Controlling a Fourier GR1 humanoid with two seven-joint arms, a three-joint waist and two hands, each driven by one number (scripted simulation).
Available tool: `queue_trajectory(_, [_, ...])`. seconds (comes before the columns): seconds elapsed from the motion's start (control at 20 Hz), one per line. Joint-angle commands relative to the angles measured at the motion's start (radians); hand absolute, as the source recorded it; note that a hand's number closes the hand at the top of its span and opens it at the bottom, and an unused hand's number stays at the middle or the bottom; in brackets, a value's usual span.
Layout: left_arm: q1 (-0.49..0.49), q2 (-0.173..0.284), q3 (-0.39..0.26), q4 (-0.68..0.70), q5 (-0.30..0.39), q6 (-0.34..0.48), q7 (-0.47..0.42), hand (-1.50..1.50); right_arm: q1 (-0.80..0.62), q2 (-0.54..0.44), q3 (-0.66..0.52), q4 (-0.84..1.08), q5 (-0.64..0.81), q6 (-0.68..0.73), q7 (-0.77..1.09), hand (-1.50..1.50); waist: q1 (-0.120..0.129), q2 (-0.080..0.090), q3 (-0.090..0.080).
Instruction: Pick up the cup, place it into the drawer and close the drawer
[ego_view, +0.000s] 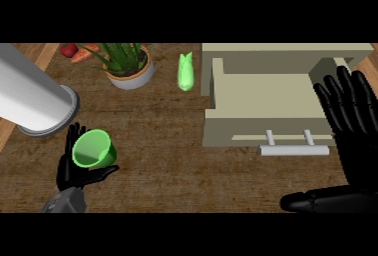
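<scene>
The green cup (94, 148) sits tilted in my left hand (76, 172) at the lower left, its mouth facing up and left, with fingers behind it and the thumb curled under it. The beige drawer (251, 131) stands pulled open at the upper right, and its inside shows bare. Its grey bar handle (294, 149) faces me. My right hand (353, 120) is open with straight fingers pointing up, lying over the drawer's right side, thumb stretched out to the left at the bottom.
A large white cylinder (29, 100) leans in at the left, just above the cup. A potted plant (130, 64) and a pale green object (186, 73) lie behind, left of the drawer. Red and orange vegetables (77, 50) sit at the far top left.
</scene>
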Motion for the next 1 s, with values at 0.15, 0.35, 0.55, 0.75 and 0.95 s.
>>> queue_trajectory(0.15, [-0.081,0.028,0.014,0.129,0.014,-0.134,-0.073,1.5,0.007,0.001,0.021,-0.019,0.02,0.002,0.005,-1.5,-0.007,0.003,-0.001])
queue_trajectory(0.35, [-0.022,-0.049,-0.026,0.052,-0.001,-0.121,-0.122,1.5,-0.02,-0.014,-0.013,-0.059,-0.029,-0.013,0.079,-1.5,-0.001,-0.001,0.0])
queue_trajectory(0.55, [-0.021,0.004,-0.025,0.064,-0.019,-0.112,-0.186,1.5,0.02,-0.003,0.012,-0.075,0.014,-0.014,0.043,-1.5,-0.004,0.0,-0.001])
queue_trajectory(0.75, [-0.032,-0.025,-0.038,0.011,-0.018,-0.091,-0.177,1.5,-0.02,-0.029,-0.053,0.053,-0.033,0.027,-0.024,-1.5,0.004,0.0,0.0])
queue_trajectory(0.95, [0.0,-0.066,-0.061,-0.063,-0.024,-0.035,-0.167,1.5,0.024,0.003,0.004,-0.035,0.003,-0.002,0.011,-1.5,0.007,-0.004,0.001])
